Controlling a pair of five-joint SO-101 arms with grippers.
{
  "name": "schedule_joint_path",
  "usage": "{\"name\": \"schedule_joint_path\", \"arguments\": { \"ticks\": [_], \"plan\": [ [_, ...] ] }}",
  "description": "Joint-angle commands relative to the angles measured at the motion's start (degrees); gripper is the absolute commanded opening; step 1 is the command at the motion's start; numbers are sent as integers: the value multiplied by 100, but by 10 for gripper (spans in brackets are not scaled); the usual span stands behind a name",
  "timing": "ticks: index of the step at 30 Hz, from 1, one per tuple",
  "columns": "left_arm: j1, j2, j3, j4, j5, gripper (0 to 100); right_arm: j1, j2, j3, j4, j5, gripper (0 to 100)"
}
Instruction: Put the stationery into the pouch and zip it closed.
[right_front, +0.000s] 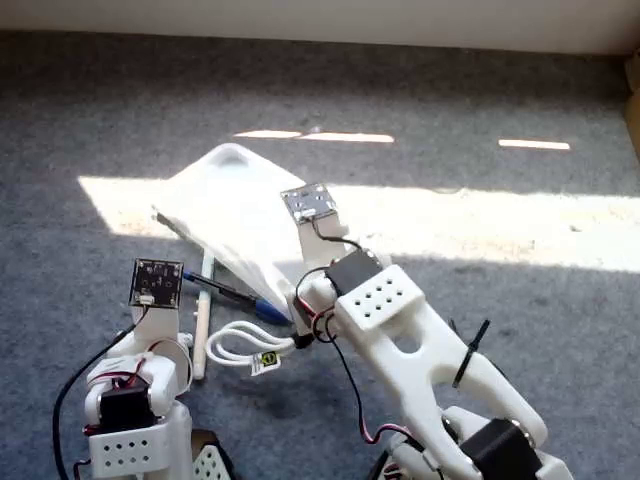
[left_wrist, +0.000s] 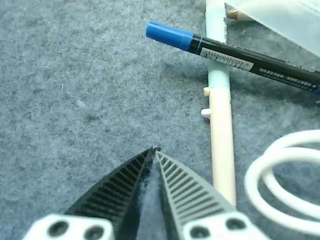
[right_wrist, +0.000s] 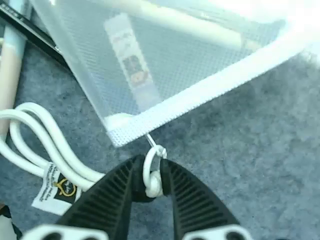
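From above, the white mesh pouch (right_front: 235, 210) lay on the grey desk (right_front: 100, 100), left of centre. A blue-capped pen (right_front: 228, 293) and a cream pen (right_front: 203, 320) stuck out from under its near edge. A coiled white cable (right_front: 240, 345) sat just nearer, between the two arms.

At the left wrist, the left gripper (left_wrist: 154, 151) hung over bare desk, its jaws closed on nothing, tips meeting. The cream pen lay close beside it, with the blue-capped pen resting across that pen's far part. A loop of the cable was near.

At the right wrist, the right gripper (right_wrist: 150, 165) had its jaws clamped on the zip pull (right_wrist: 151, 175) at the pouch's corner. The cable and its paper tag (right_wrist: 55, 187) lay just beside.
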Motion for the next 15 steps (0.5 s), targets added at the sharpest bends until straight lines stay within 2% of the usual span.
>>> {"name": "schedule_joint_path", "arguments": {
  "ticks": [1,10,15],
  "plan": [
    [-22,-57,110,26,-26,7,224,-444,-295,48,835,4],
    [-22,-57,110,26,-26,7,470,-347,-295,92,2989,4],
    [-22,-57,110,26,-26,7,444,-374,-347,708,4360,4]
  ]
}}
